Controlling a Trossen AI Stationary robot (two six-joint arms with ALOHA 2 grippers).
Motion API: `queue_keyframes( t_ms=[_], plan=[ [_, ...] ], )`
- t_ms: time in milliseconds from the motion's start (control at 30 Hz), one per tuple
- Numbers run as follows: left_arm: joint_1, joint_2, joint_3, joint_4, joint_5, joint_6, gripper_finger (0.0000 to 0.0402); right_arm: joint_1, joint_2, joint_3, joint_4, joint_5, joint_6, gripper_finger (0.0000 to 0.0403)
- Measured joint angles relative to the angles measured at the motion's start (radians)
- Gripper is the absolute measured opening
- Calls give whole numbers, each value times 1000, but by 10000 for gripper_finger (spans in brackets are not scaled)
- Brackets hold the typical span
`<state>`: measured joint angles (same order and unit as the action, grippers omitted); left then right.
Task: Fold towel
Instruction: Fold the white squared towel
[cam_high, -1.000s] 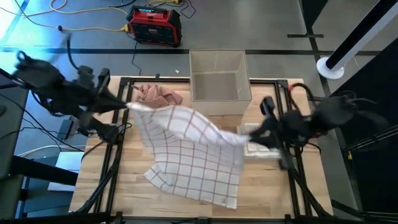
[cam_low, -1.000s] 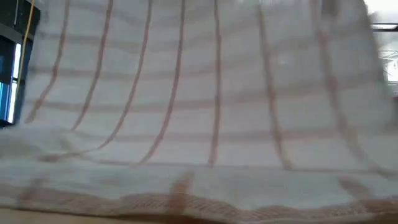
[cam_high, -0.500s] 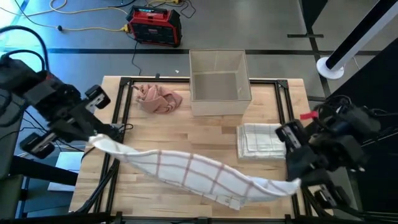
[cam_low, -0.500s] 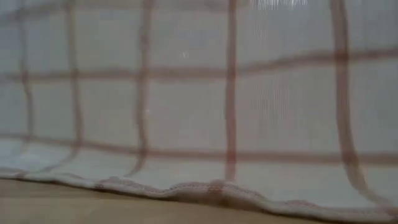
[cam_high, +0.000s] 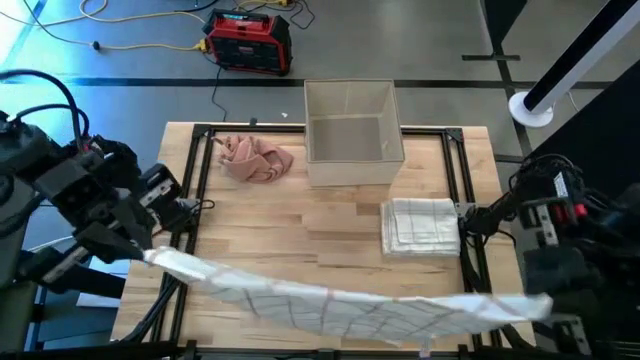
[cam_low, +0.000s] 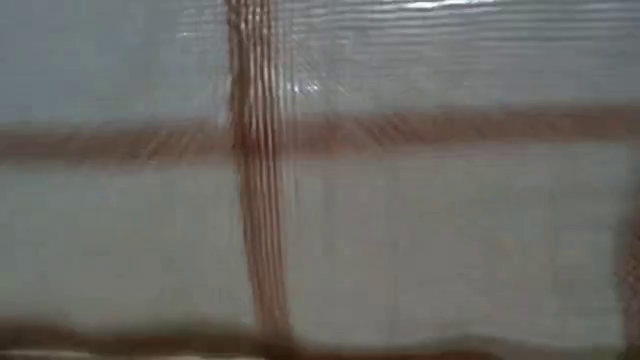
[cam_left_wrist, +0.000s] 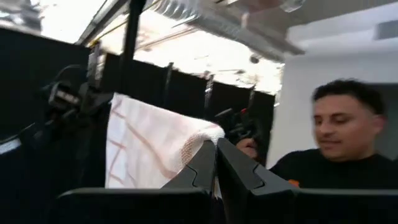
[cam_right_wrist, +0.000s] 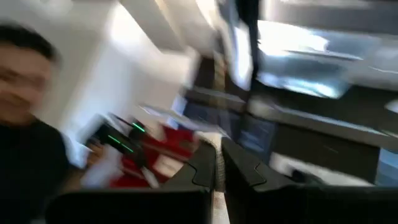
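So we've got the white red-checked towel (cam_high: 340, 305) pinched by a corner in each gripper, left (cam_high: 150, 257) and right (cam_high: 540, 303), stretched taut above the wooden surface (cam_high: 300, 230) so it'll lay flat for folding.

The towel (cam_high: 340, 305) hangs stretched along the front edge of the table (cam_high: 300, 225); behind it, a folded towel (cam_high: 420, 226) lies on the right; a box (cam_high: 352, 133) sits at the back; a crumpled cloth (cam_high: 256, 159) lies left of the box.

A white towel (cam_low: 420, 230) with reddish-brown stripes fills the whole low view.
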<state>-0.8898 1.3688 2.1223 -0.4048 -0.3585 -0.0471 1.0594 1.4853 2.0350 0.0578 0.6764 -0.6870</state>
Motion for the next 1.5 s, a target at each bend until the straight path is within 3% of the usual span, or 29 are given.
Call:
queue_keyframes(
  t_ms=[200,267,333,533,667,800,1000,1367,1500],
  plan=[
    [-40,-15,0,-141,-316,20,0,-47,0,-2,-100,629,83,2],
    [-44,-27,0,-217,-426,31,0,-77,0,-2,-204,794,158,2],
    [-44,-39,1,-310,-529,6,0,-110,-1,-2,-363,886,279,2],
    [-14,-63,0,-551,-754,-109,0,-222,-30,-3,-1001,777,912,2],
    [3,-88,1,-695,-767,-212,0,-304,-35,-3,-1384,633,1321,2],
    [42,-91,1,-889,-773,-355,0,-376,-16,-3,-1614,549,1545,2],
    [106,-90,-19,-1167,-773,-634,0,-433,-4,-31,-1603,444,1519,2],
    [239,-98,-82,-1158,-773,-524,0,-445,-5,-56,-1589,444,1511,2],
    [311,-106,-81,-1107,-866,-411,0,-468,-6,-33,-1463,490,1342,2]
  ],
)
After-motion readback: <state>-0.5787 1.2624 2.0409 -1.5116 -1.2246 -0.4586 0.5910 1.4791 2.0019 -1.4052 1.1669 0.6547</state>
